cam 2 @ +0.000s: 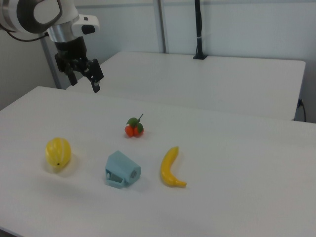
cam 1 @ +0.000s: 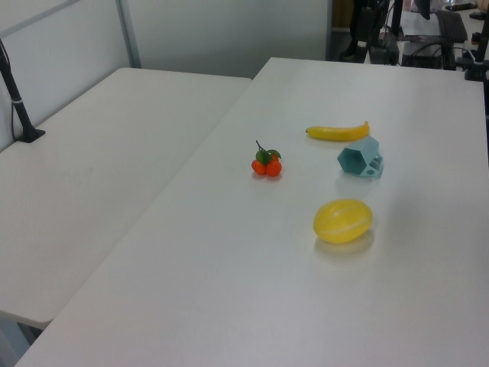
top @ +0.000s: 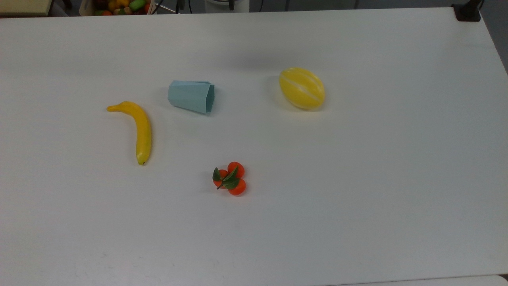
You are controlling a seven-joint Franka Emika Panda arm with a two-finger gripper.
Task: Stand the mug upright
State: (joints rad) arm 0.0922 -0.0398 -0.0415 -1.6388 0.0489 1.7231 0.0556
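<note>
A: Mug (top: pixel 191 96) first: we see it lying on its side on the white desk (top: pixel 357 178), its hexagonal mouth turned toward the top view's right, base toward the top view's left.

B: Agreed. In the top view we place it nearer the desk's far edge than the near one, between the banana (top: pixel 137 128) and the yellow melon (top: pixel 302 88), and touching neither.

A: And the 3 small orange fruits (top: pixel 230 179) with green leaves sit nearer the near edge, well apart from the mug.

B: In the left view we look into the mug's open mouth; a small handle shows on the side toward the left view's right.

A: Where do we put the pincer (cam 2: pixel 83 74)?

B: In the right view it hangs in the air above the desk's far edge, toward the right view's left, well away from the mug. Its 2 fingers (cam 2: pixel 96 78) stand apart, with nothing between them.

A: We note the melon sits below it, nearer the right view's left edge of the desk.
</note>
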